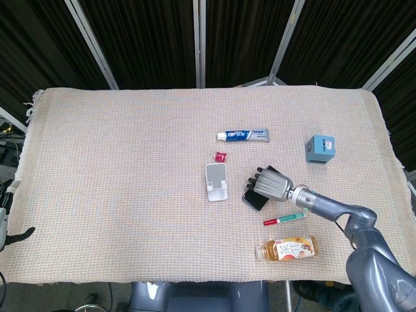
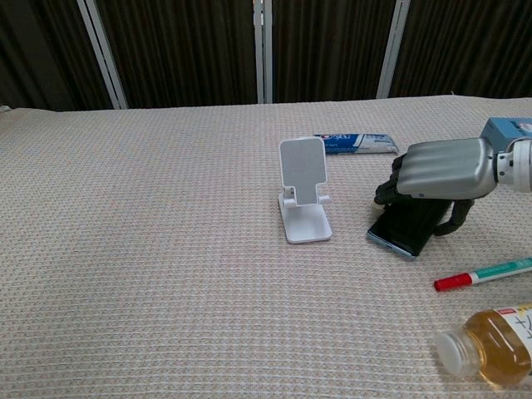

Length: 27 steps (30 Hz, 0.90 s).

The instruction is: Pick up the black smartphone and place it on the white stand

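The black smartphone (image 1: 253, 199) (image 2: 401, 233) lies flat on the woven cloth, just right of the white stand (image 1: 216, 181) (image 2: 302, 191). My right hand (image 1: 272, 184) (image 2: 436, 170) covers the phone's far half. Its fingers curl down over the phone's left edge and the thumb presses the right edge, so it grips the phone. The stand is upright and holds nothing. Of my left hand (image 1: 16, 235) only a part shows, at the left edge of the head view, with the dark thumb reaching over the table.
A toothpaste tube (image 1: 243, 135) (image 2: 353, 144) lies behind the stand and a small red item (image 1: 220, 156) beside it. A blue box (image 1: 320, 149) (image 2: 509, 129) stands at the far right. A red-capped marker (image 1: 284, 218) (image 2: 486, 273) and a tea bottle (image 1: 288, 248) (image 2: 490, 345) lie nearer the front edge.
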### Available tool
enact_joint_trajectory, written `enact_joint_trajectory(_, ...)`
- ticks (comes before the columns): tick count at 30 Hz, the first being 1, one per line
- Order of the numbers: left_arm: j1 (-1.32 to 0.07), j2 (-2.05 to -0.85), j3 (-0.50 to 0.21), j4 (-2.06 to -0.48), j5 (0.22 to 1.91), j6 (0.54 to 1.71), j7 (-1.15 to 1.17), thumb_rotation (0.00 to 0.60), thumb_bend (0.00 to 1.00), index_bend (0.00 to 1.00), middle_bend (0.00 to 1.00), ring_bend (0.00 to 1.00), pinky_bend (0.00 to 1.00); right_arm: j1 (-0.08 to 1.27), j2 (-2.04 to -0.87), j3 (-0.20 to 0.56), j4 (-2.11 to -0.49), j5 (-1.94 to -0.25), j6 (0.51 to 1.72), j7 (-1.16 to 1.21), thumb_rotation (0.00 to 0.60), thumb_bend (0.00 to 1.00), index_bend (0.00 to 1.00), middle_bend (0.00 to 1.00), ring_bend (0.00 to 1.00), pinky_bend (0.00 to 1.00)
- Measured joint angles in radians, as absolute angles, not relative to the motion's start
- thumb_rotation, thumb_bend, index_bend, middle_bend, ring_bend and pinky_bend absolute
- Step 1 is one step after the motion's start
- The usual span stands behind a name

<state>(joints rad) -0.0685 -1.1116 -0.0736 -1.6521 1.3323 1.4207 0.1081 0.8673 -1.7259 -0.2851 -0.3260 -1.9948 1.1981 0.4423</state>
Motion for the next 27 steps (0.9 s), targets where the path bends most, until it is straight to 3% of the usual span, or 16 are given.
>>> enact_joint_trajectory(9,-0.061,-1.090,-0.066,-1.681,1.374,1.446,0.075,0.600,0.00,0.00,0.00,0.00,0.00,0.849,-1.653,-0.266,-0.353,-1.969,1.310,0.324,0.600,0.36,0.61,0.58,0.49,0.40)
enact_joint_trajectory(15,-0.049,-1.062,-0.053,-1.704,1.431,1.478,0.029,0.600,0.00,0.00,0.00,0.00,0.00,0.857,-1.564,-0.246,-0.443,-1.966,1.370,0.110,0.600,0.36,0.60,0.57,0.49,0.40)
enact_joint_trajectory(27,-0.053,-1.029,-0.038,-1.744,1.452,1.464,0.005,0.600,0.00,0.00,0.00,0.00,0.00,0.928,-1.347,-0.134,-0.937,-1.963,1.354,-0.582,0.600,0.36,0.58,0.56,0.49,0.40)
